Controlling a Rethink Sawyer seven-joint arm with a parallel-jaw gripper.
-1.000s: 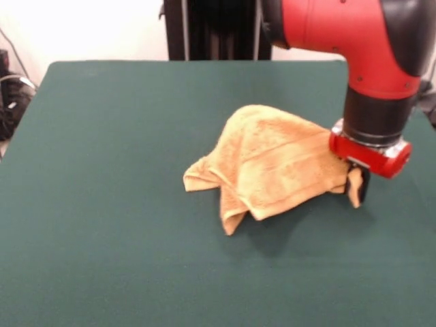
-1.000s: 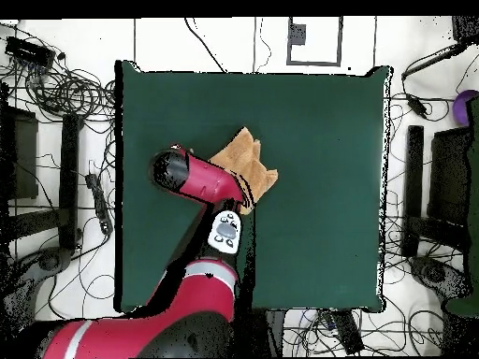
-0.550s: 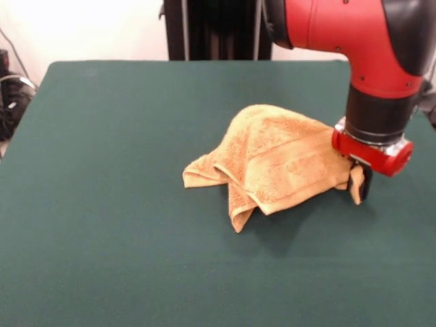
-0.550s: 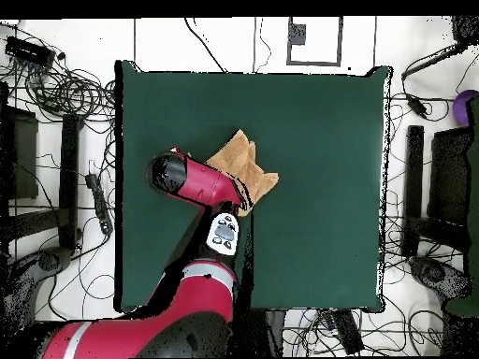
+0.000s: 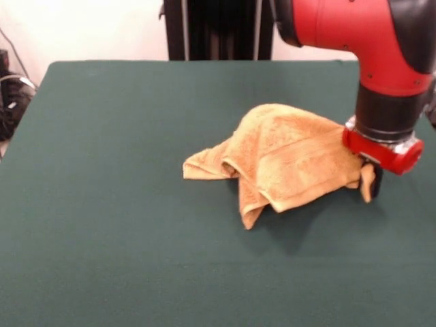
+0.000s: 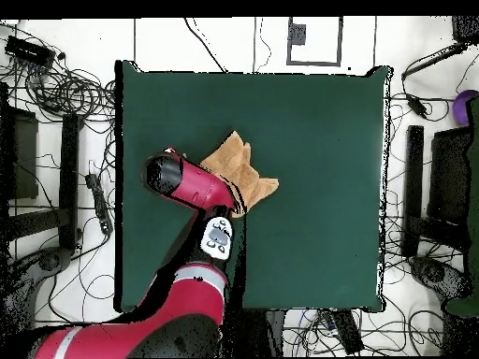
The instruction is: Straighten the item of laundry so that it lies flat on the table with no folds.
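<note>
The item of laundry (image 5: 286,158), a golden-tan terry towel, lies bunched and folded on the green table (image 5: 102,204), right of centre. Its right end is raised off the cloth and held by my gripper (image 5: 371,185), which is shut on that edge; a small flap of towel hangs beside the dark finger. The towel's left end rests on the table in a crumpled point. In the overhead view the towel (image 6: 245,168) shows on the table (image 6: 318,122) just beyond my red arm (image 6: 192,184), which hides the gripper.
My gripper stands close to the table's right edge in the front view. Cables (image 6: 65,93) and dark equipment (image 6: 449,178) lie on the floor around the table in the overhead view.
The gripper has moved right in the front view, pulling the towel's held edge with it. The towel has slid and stretched a little that way.
</note>
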